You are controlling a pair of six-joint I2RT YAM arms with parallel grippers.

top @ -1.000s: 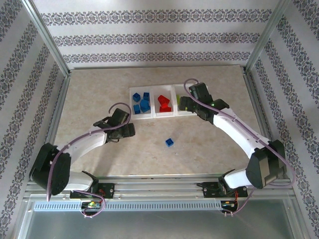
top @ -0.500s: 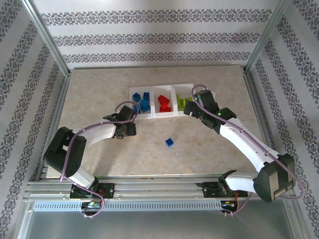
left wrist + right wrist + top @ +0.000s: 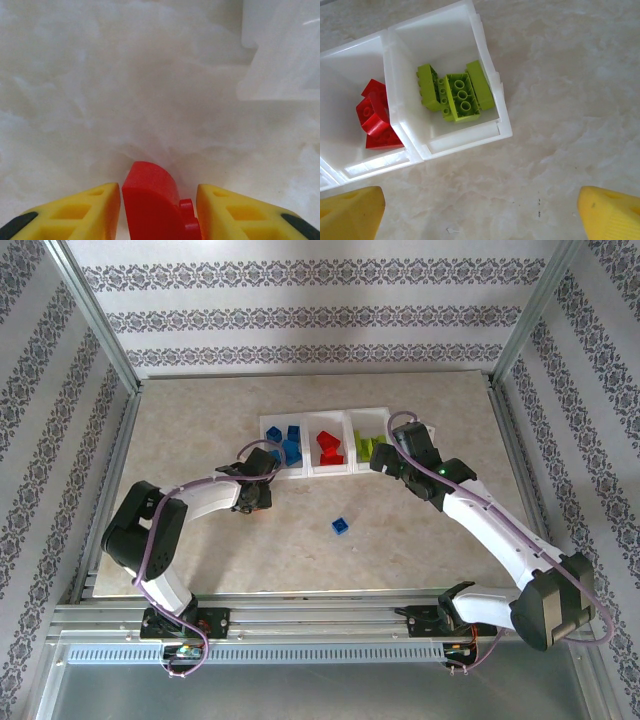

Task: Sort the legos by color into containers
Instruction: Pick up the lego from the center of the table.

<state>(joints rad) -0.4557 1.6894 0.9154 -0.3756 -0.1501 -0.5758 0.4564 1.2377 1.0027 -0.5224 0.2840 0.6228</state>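
Where my left gripper [image 3: 256,498] sits: low over the tabletop [image 3: 190,430], just in front of the left end of the bin row [image 3: 325,413].
Left gripper state: on my wrist camera the yellow fingers [image 3: 95,207] stand narrow either side of a red brick [image 3: 150,200]. The gaps are slivers at most, so I can't tell whether I'm actually clamping it.
Red brick: on the tabletop between my left fingers, rounded end pointing away from me, two studs showing on its right side. A bin corner [image 3: 280,60] is ahead and to the right, apart from the brick.
Left bin [image 3: 290,476]: several blue bricks [image 3: 287,450] inside.
Middle bin [image 3: 350,65]: red bricks [image 3: 372,117] piled toward the wall shared with the right bin.
Loose blue brick [image 3: 341,526]: alone on the tabletop, in front of the middle bin, well apart from the row, between my two arms.
Right bin [image 3: 450,45]: lime-green bricks [image 3: 457,95] bunched together, one lying with its hollow underside up.
Right gripper [image 3: 481,200]: jaws spread wide with nothing between them, over bare tabletop just in front of the right bin.
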